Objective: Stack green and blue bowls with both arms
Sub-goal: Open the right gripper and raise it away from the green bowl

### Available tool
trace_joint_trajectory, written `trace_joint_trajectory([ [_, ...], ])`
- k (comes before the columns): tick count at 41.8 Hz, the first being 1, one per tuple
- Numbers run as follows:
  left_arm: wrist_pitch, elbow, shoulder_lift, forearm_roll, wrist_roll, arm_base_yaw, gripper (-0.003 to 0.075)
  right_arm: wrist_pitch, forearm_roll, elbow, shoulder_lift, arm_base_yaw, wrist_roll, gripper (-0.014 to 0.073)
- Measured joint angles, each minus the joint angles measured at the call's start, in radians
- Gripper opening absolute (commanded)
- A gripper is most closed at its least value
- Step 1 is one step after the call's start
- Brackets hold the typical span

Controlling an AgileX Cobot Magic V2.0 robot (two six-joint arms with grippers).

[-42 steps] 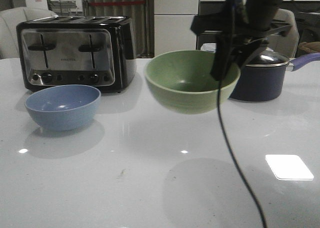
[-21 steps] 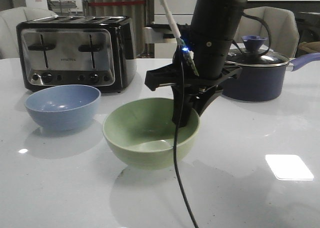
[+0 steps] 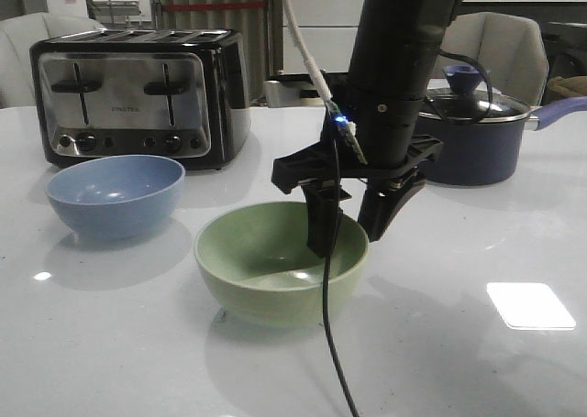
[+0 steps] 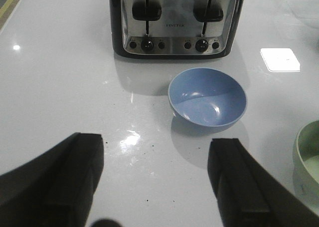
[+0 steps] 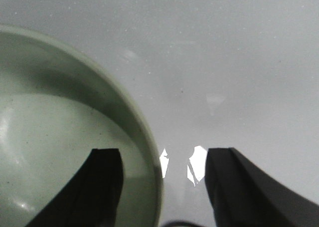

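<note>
We see the right gripper (image 3: 353,223) standing almost upright over the green bowl (image 3: 280,261), with its jaws wide apart. One finger is inside the bowl and the other is outside, so the rim passes between them; in the right wrist view the rim (image 5: 144,132) runs closer to the inner finger and we see a clear gap to the outer one. The bowl sits on the white table (image 3: 459,362), so we judge that nothing is gripped at this moment.

The left gripper (image 4: 154,182) is also spread wide and holds nothing. The blue bowl (image 4: 207,100) lies ahead of it, between its fingertips and the toaster (image 4: 174,20), a little toward the side of the green bowl, and well apart from the fingers.

What could go wrong from here, in our opinion:
- If the right arm lifts at an angle, the inner finger may catch the rim and drag or tip the green bowl.
- The thin black cable (image 3: 332,344) hangs down across the front of the green bowl; it could snag the rim when the arm moves.
- The left gripper must take the blue bowl by its thin rim; the wall slopes, so a shallow grasp may slip.
- The toaster stands just behind the blue bowl, so an approach that goes too far may hit it.
</note>
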Motion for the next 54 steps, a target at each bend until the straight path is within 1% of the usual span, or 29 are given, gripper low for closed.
trace_joint_trajectory([
  [7,0.0,0.0,0.0,0.0,0.0,0.0,0.0509,-0.023,-0.008,0.017,-0.132,0.013,-0.005,0.0521],
  [13,0.0,0.0,0.0,0.0,0.0,0.0,0.0509,-0.074,-0.008,0.094,-0.317,0.052,-0.028,0.0521],
  [20,0.0,0.0,0.0,0.0,0.0,0.0,0.0509,-0.098,-0.008,0.235,-0.557,0.089,-0.052,0.0521],
  [27,0.0,0.0,0.005,0.0,0.0,0.0,0.0509,-0.1,-0.008,0.394,-0.798,0.098,-0.054,0.0521],
  [33,0.0,0.0,0.053,-0.002,0.0,0.0,0.0509,-0.098,-0.008,0.528,-0.993,0.098,-0.054,0.0521],
  [38,0.0,-0.004,0.13,-0.004,0.0,-0.008,0.0509,-0.09,-0.008,0.61,-1.112,0.098,-0.054,0.0521],
  [44,0.0,-0.051,0.269,-0.006,0.0,-0.052,0.0509,-0.081,-0.008,0.672,-1.206,0.098,-0.054,0.0521],
  [54,-0.007,-0.202,0.573,-0.006,0.0,-0.088,0.0509,-0.08,-0.008,0.688,-1.225,0.098,-0.054,0.0521],
])
